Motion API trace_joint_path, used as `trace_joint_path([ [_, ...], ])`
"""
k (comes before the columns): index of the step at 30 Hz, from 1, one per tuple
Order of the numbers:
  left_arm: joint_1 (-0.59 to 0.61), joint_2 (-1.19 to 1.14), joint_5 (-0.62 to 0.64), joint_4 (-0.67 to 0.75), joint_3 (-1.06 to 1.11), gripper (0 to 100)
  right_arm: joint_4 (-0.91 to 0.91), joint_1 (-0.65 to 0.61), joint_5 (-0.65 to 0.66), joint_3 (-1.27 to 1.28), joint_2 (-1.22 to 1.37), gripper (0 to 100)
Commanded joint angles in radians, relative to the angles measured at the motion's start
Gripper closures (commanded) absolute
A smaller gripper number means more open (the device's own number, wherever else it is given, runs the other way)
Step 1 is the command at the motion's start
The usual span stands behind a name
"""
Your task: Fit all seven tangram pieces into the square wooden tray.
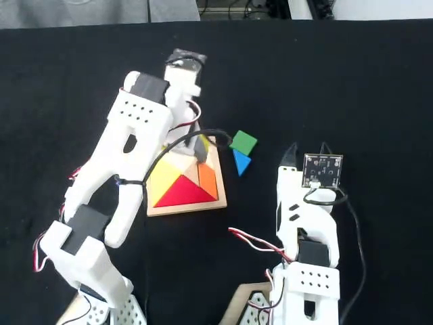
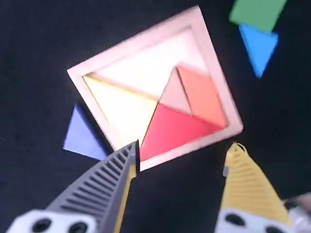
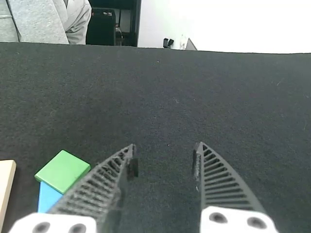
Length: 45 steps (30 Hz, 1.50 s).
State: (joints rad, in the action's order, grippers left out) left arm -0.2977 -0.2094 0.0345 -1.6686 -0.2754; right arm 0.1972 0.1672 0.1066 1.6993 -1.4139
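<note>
While the left gripper (image 2: 184,151) hangs above the square wooden tray (image 2: 133,44), its ribbed fingers, one grey & one yellow, stand wide apart w/ nothing btwn them. Tray is pale wood w/ a raised rim, lying flat on the black felt-like cloth (image 1: 352,81), turned a bit askew to the table edge.

Four flat pieces sit inside, edges meeting flush:
- big yellow triangle (image 2: 124,107)
- big red triangle (image 2: 177,128)
- small pale pink triangle (image 2: 175,92)
- four-sided orange piece (image 2: 203,94)

Rest of the tray floor is bare smooth wood.

Outside, a violet-blue triangle (image 2: 81,138) lies on the cloth just beside one tray side, near the grey finger. Past the opposite corner a green square (image 1: 243,143) & a blue triangle (image 1: 241,162) lie on the cloth. They are touching or nearly so (can't tell which), near the tray but apart from it.

Over bare cloth the right gripper (image 3: 165,151) hangs low, well apart from the tray. Its black ribbed fingers are spread and hold nothing. Green square & blue triangle sit off to one side of it.
</note>
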Motion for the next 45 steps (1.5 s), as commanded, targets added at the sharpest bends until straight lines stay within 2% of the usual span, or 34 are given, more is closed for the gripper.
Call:
trace_joint_path([
  [1, 0.002, 0.048, -0.184, -0.021, -0.053, 71, -0.025, -0.005, -0.002, -0.024, -0.004, 80.0],
  [9, -0.015, 0.046, -0.204, 0.143, -0.074, 71, -0.026, 0.058, -0.009, -0.035, -0.004, 80.0],
  [12, -0.027, 0.046, -0.204, 0.14, -0.064, 71, -0.025, 0.058, -0.011, -0.035, -0.004, 80.0],
  [16, -0.019, 0.061, -0.204, 0.044, -0.081, 71, -0.023, 0.057, -0.011, -0.035, -0.004, 80.0],
  [20, 0.059, 0.115, -0.204, -0.081, -0.124, 71, -0.018, 0.046, -0.006, -0.033, -0.004, 80.0],
  [25, 0.271, 0.245, -0.215, -0.092, -0.082, 71, -0.021, 0.031, -0.003, -0.024, -0.002, 80.0],
  [29, 0.401, 0.361, -0.351, -0.091, 0.079, 71, -0.023, 0.031, -0.003, -0.022, -0.002, 80.0],
  [35, 0.558, 0.534, -0.423, -0.089, 0.226, 71, -0.018, 0.031, -0.003, -0.022, -0.002, 80.0],
  [39, 0.622, 0.615, -0.44, -0.089, 0.321, 71, -0.017, 0.031, -0.003, -0.022, -0.002, 80.0],
  [45, 0.628, 0.712, -0.442, -0.075, 0.515, 71, -0.017, 0.031, -0.003, -0.021, -0.002, 80.0],
])
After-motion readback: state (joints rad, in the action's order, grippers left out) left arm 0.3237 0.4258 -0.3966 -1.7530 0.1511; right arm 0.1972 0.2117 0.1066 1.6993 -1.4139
